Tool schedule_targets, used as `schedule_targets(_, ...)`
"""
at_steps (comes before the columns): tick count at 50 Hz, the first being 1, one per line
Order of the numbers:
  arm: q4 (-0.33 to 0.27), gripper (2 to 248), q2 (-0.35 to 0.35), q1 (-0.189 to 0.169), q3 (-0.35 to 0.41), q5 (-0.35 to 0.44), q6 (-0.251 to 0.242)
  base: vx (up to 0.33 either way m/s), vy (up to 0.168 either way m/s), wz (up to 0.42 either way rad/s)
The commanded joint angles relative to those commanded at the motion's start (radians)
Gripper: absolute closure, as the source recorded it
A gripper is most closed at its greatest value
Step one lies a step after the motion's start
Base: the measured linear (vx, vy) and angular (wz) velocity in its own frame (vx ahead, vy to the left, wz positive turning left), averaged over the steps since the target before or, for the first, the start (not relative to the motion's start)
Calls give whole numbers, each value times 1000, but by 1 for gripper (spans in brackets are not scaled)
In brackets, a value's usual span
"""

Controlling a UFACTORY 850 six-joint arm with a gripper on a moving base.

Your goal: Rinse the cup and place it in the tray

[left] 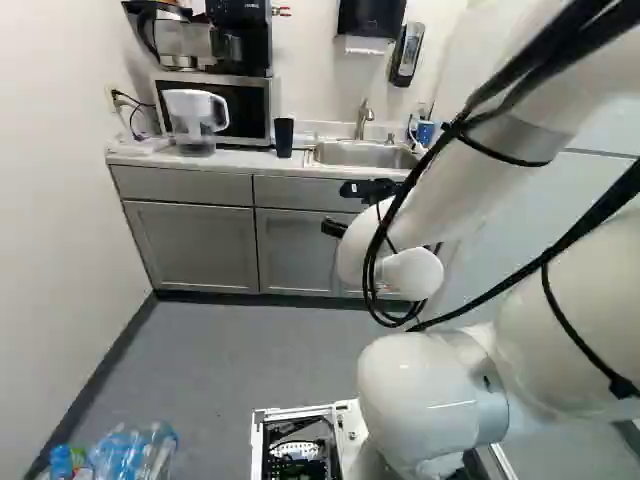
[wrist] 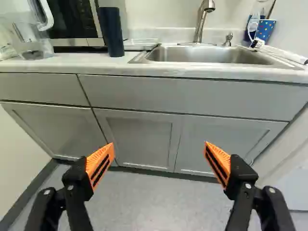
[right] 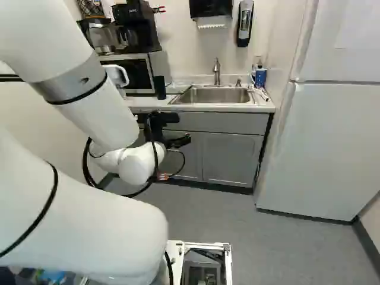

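All three views bright, evenly lit; light reads as overhead. You get near-white glare on arm [left: 425,385] in both base views, pale sheen on floor [wrist: 159,204] in wrist view, glints on faucet [wrist: 199,26]. Shadows soft, darkest along foot of cabinets [wrist: 139,139]. Coffee maker [right: 138,27] near-black. Wide-angle stretch: cabinet lines splay toward edges of your wrist view.

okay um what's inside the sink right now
The sink shows only bare metal back and side walls; its front edge hides the near bottom, so I can't tell what lies there.
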Motion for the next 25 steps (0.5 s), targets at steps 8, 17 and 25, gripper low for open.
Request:
schedule_targets(8,0,3,0,0,0,0,0,0,0,0)
schedule_targets(17,0,3,0,0,0,0,0,0,0,0)
schedule_targets(25,0,3,0,0,0,0,0,0,0,0)
